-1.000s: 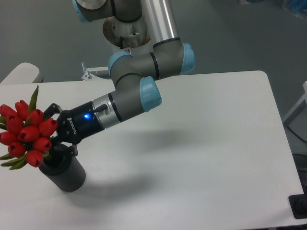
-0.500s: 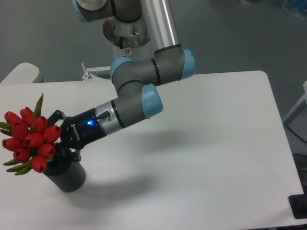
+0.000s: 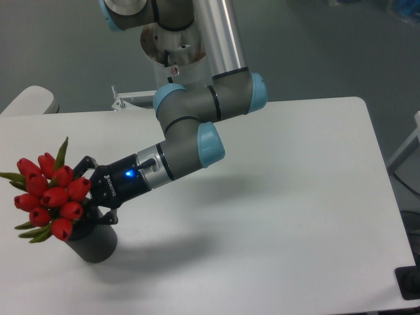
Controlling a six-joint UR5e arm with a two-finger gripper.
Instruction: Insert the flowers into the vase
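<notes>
The flowers, a tight bunch of red tulip buds with green leaves, lean out to the left over the top of the vase, a dark grey cylinder near the table's front left. Their stems are hidden behind the buds and the gripper, at the vase's mouth. My gripper is just right of the bunch, right above the vase rim, its black fingers on either side of the stems. It appears shut on the flowers.
The white table extends to the right of the vase. A pale rounded object sits beyond the table's far left corner. The arm's base stands behind the table's back edge.
The gripper and the flowers have moved right and down, so the bunch now sits lower over the vase's mouth. The vase has stayed in place.
</notes>
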